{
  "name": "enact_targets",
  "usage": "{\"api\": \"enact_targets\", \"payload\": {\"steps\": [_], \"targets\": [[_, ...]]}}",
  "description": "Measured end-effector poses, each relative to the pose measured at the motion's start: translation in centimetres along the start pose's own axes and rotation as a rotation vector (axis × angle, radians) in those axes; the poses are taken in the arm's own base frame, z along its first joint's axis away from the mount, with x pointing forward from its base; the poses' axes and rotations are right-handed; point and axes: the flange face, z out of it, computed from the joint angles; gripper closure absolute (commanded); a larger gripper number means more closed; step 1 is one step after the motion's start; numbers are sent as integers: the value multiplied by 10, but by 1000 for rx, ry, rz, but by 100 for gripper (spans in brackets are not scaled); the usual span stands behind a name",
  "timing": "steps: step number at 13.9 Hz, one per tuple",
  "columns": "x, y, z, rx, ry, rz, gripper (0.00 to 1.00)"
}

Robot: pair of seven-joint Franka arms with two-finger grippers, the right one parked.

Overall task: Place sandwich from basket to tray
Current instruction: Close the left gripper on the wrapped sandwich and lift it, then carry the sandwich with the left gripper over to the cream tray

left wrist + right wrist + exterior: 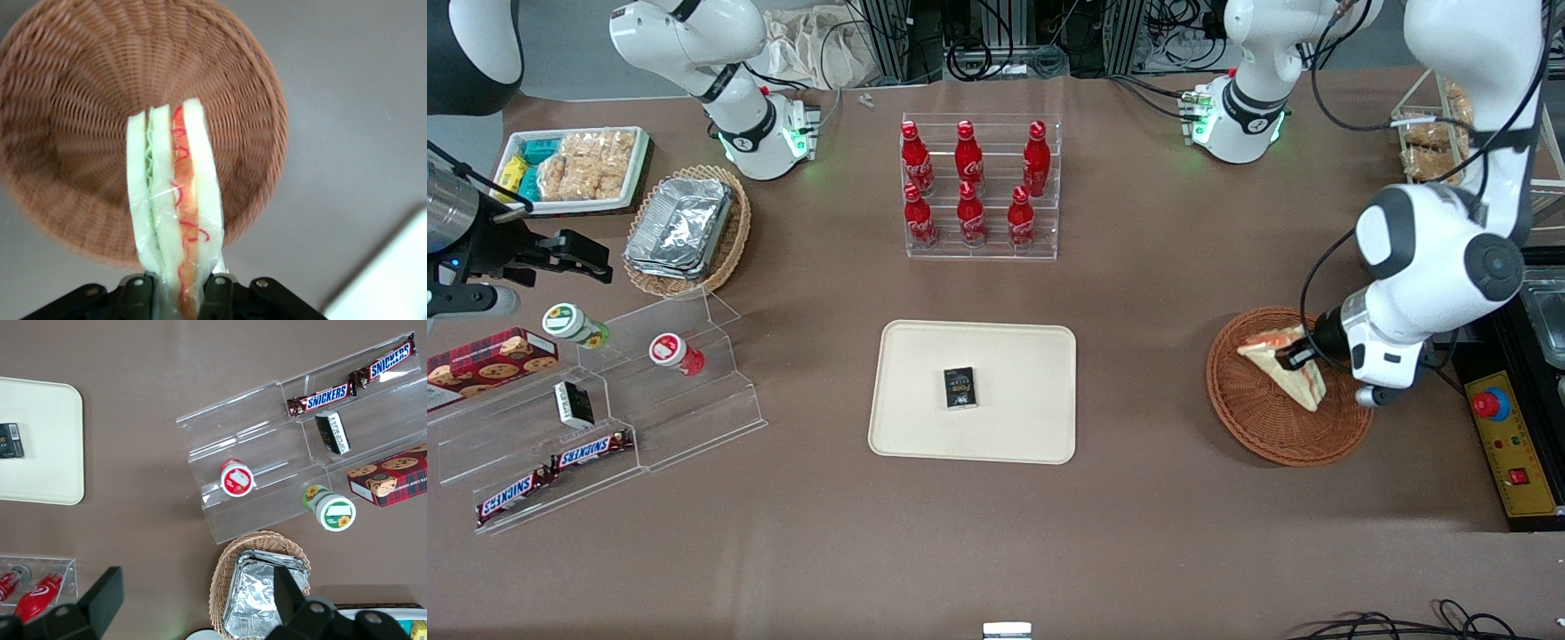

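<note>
The gripper [1294, 356] of the working arm hangs over the reddish-brown wicker basket [1263, 427], at the working arm's end of the table, with its fingers [217, 293] closed on the sandwich [1285, 366]. The front view shows the wedge lying tilted across the basket, one pale bread face up and a corner reaching toward the tray; whether it touches the weave cannot be told from there. The left wrist view gives what the front view hides: the sandwich [175, 200] edge-on, wrapped in clear film, with white bread layers, a green strip and an orange-red strip of filling, pinched at its end between the two black fingers, and the basket [80, 133] bowl seen past it.

The cream tray [925, 427] lies mid-table, well apart from the basket, nearer the front camera than a clear rack of red cola bottles [971, 188]. A small black packet [959, 388] lies on the tray.

Only the front and right wrist views show the parked arm's end of the table: a clear stepped stand [267, 447] holding Snickers bars [350, 381], a red-capped jar [236, 478] and a green-lidded jar [329, 508], beside a cookie box [390, 477] and a tan basket of foil containers [685, 229].
</note>
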Motion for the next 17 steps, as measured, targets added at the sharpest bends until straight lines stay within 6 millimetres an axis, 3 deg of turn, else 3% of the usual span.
{"api": "enact_targets", "payload": {"steps": [3,6,9,11,12,17], "targets": [[-32,43,-67,22,-37,89,94],[-52,77,-96,24,0,247,94],[-74,104,-84,24,-17,397,94],[-92,134,-68,-8,-1,466,95],[-99,151,-58,-37,13,494,100],[-130,210,11,-94,41,573,100]]}}
